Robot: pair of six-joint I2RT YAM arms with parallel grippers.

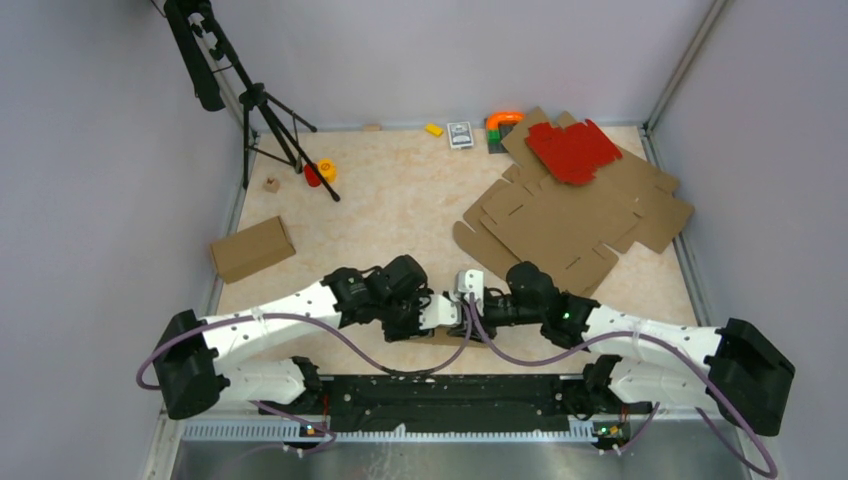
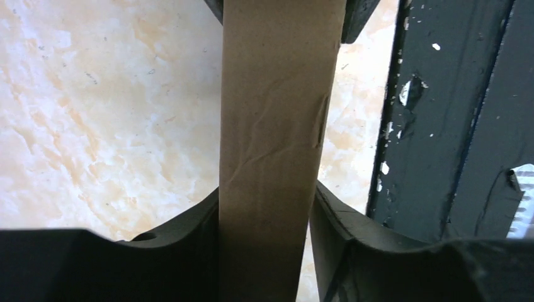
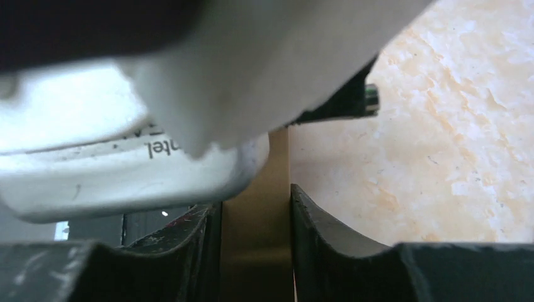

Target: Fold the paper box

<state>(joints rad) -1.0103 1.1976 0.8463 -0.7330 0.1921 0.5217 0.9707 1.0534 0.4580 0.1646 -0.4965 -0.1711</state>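
Note:
The paper box [image 2: 271, 126] is a narrow brown cardboard piece held just above the table, near the front edge between the two arms. In the top view only a sliver of the paper box [image 1: 449, 336] shows under the wrists. My left gripper [image 2: 267, 195] is partly open around one end, a black finger by each side wall. My right gripper [image 3: 255, 201] is shut on the other end of the paper box [image 3: 258, 245]. In the top view my left gripper [image 1: 442, 314] and right gripper [image 1: 480, 308] meet almost nose to nose. The left arm's white camera housing [image 3: 189, 94] hides most of the box in the right wrist view.
Flat brown die-cut sheets [image 1: 580, 215] lie at the back right with a red sheet [image 1: 572, 150] on top. A folded brown box [image 1: 252, 248] sits at the left. A tripod [image 1: 262, 110] stands at the back left beside small toys [image 1: 320, 172]. The black base rail [image 2: 453, 126] runs close to the held box.

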